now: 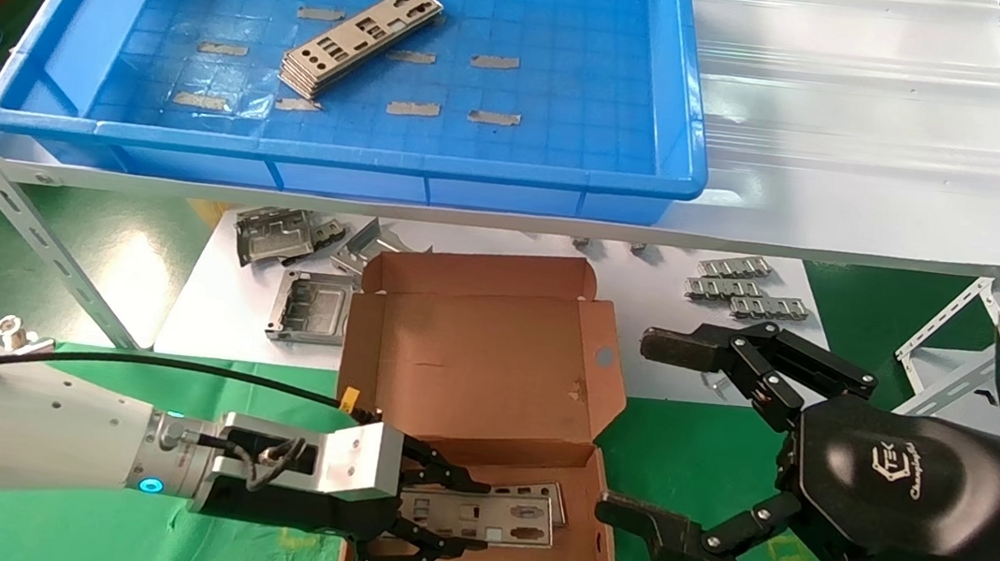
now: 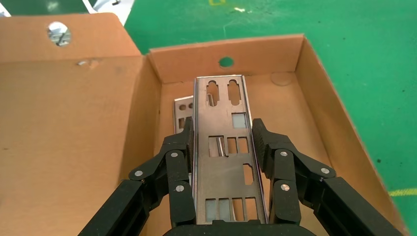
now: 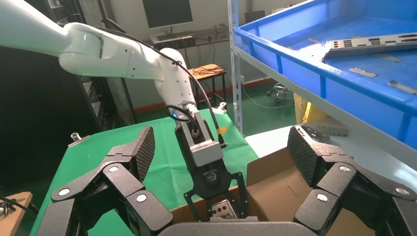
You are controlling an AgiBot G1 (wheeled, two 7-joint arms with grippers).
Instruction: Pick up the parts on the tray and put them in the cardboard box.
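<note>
A stack of silvery punched plates [image 1: 360, 41] lies in the blue tray [image 1: 345, 153] on the shelf at the back; it also shows in the right wrist view [image 3: 369, 43]. The open cardboard box [image 1: 491, 355] sits on the green table in front. My left gripper [image 1: 483, 516] is low inside the box, shut on one plate [image 1: 516, 513] by its long edges. In the left wrist view the gripper [image 2: 222, 132] holds this plate [image 2: 221, 167] over another plate [image 2: 181, 112] on the box floor. My right gripper [image 1: 638, 428] is open and empty, just right of the box.
Bulky grey brackets [image 1: 279, 237] and small ridged strips [image 1: 748, 290] lie on a white sheet behind the box, under the shelf. A white corrugated panel [image 1: 859, 105] lies right of the tray. A slanted metal shelf strut [image 1: 27, 217] stands at the left.
</note>
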